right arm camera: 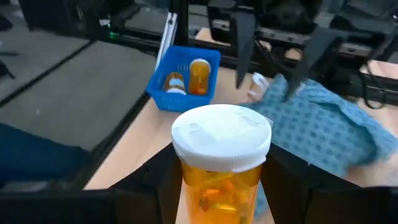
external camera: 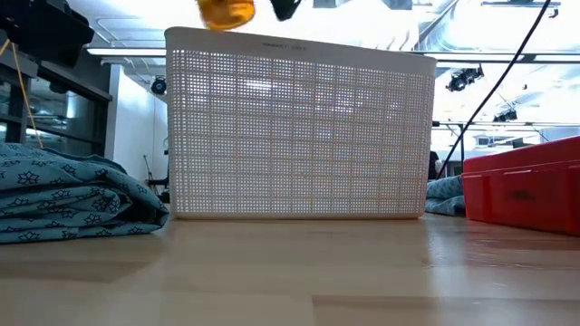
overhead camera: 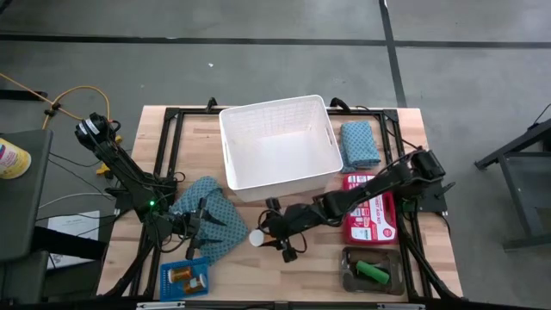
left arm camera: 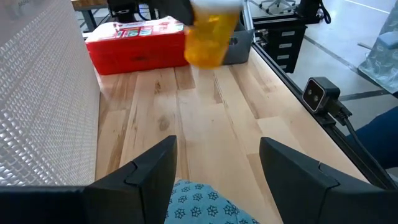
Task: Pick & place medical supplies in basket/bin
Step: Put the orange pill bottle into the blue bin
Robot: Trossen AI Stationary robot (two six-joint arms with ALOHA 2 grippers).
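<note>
My right gripper (overhead camera: 274,234) reaches in from the table's right and is shut on an orange pill bottle (right arm camera: 219,177) with a white cap (overhead camera: 257,238), in front of the white lattice basket (overhead camera: 280,142). In the low view the bottle (external camera: 227,11) hangs high above the tabletop. My left gripper (left arm camera: 217,168) is open, its fingers standing over the crumpled teal patterned cloth (overhead camera: 207,215) that lies flat on the wood. A second teal cloth (overhead camera: 359,144) lies folded to the right of the basket. My right gripper pinches the pill bottle's orange body (right arm camera: 217,186) between its two fingers (right arm camera: 155,183), just below the white cap (right arm camera: 221,134). The fingers come roughly level from the table's right. The bottle stands upright, lifted clear of the table. My left gripper: whether it touches the teal cloth (left arm camera: 205,202), I cannot tell.
A blue mesh tray (overhead camera: 165,277) with two orange bottles sits at the near left edge. A red box (overhead camera: 370,207) lies right of centre, and a grey tray (overhead camera: 349,280) holding a green piece (overhead camera: 373,272) sits near it. Bare wood shows between cloth and red box.
</note>
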